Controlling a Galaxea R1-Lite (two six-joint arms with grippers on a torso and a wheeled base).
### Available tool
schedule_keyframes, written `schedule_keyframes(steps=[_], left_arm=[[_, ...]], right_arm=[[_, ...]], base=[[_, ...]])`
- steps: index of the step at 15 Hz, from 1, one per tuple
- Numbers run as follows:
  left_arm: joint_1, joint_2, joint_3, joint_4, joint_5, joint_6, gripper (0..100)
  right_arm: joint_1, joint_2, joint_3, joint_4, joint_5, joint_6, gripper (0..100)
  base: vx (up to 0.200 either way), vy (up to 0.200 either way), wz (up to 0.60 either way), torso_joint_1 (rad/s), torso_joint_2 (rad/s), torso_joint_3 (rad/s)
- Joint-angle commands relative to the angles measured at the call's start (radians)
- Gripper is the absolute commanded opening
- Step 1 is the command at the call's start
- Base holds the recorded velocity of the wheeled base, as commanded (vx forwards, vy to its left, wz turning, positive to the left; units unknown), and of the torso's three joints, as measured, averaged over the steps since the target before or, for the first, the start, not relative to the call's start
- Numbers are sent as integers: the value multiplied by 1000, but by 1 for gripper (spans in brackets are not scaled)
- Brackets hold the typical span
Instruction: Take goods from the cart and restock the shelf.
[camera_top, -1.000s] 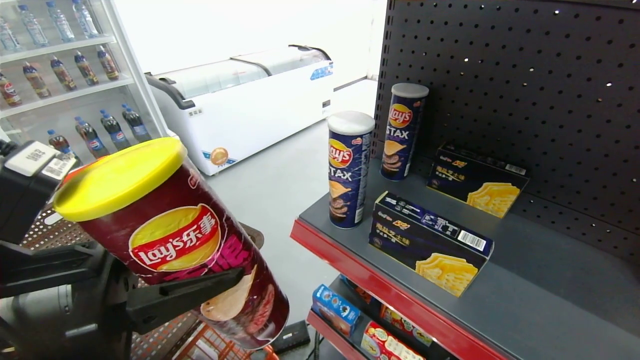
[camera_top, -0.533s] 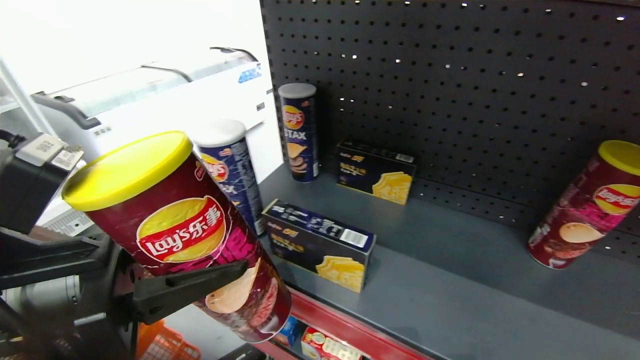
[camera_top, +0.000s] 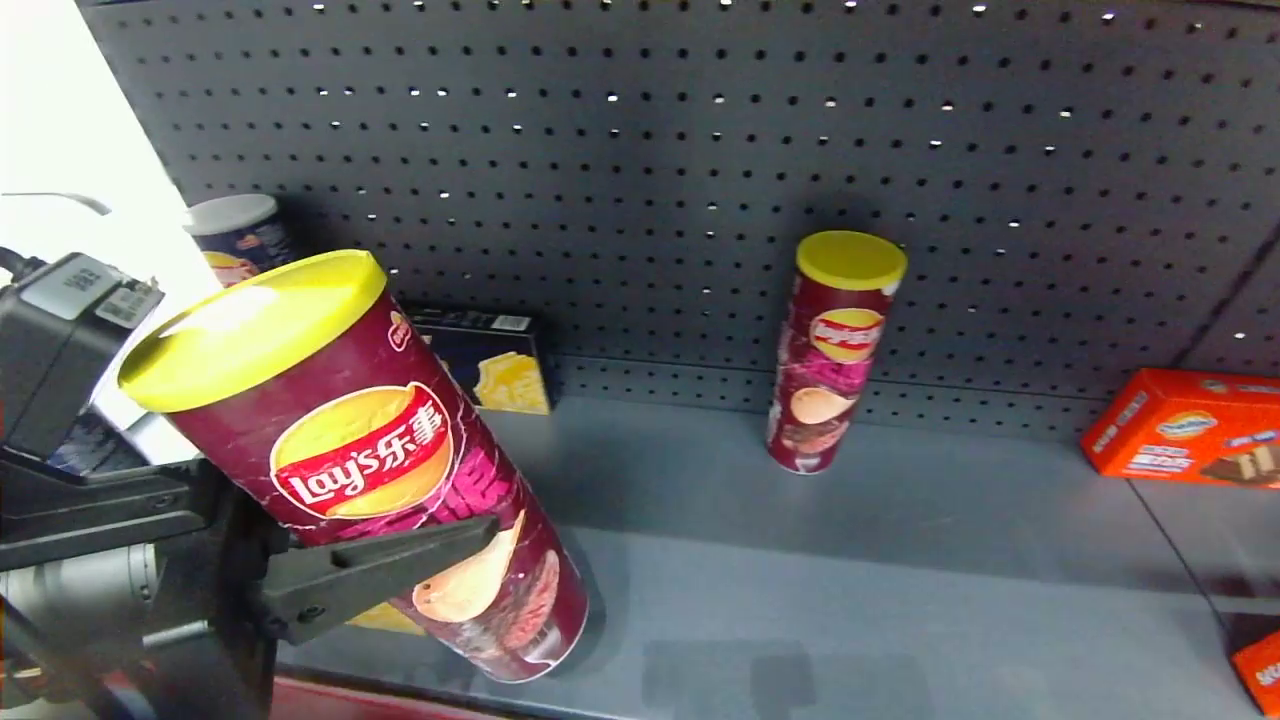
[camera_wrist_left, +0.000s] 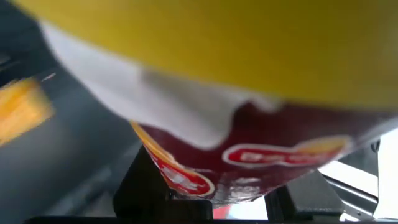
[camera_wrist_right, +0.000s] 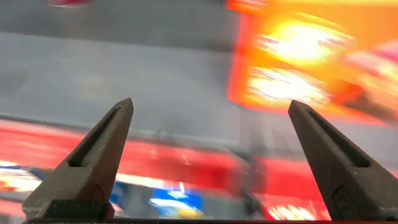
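The left gripper is clamping its fingers around the lower body of a red chip can with a yellow lid. It is carrying the can tilted, with the base hanging low over the front of the grey shelf; whether it is touching, I can't tell. Ahead of the gripper and off to its right, a matching can is standing upright against the pegboard. A dark box is sitting just behind the held can. The right gripper is hanging with fingers spread wide and nothing between them. This looks like the placing step. Next, the can needs tipping upright, setting down on bare shelf near its twin, then letting go.
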Motion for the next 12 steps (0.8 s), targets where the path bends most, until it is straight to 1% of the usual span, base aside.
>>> schedule_keyframes(steps=[1,3,12], left_arm=[[-3,-1,0,-1,0,0,0],[-3,-1,1,-1,0,-2,0],[5,-6,12,1,1,-3,0]], right_arm=[[0,0,0,0,0,-1,100],[0,0,0,0,0,-1,100],[0,0,0,0,-1,-4,100]], base=[[0,0,-600,12,7,-2],[0,0,-600,0,2,5],[0,0,0,0,0,0]])
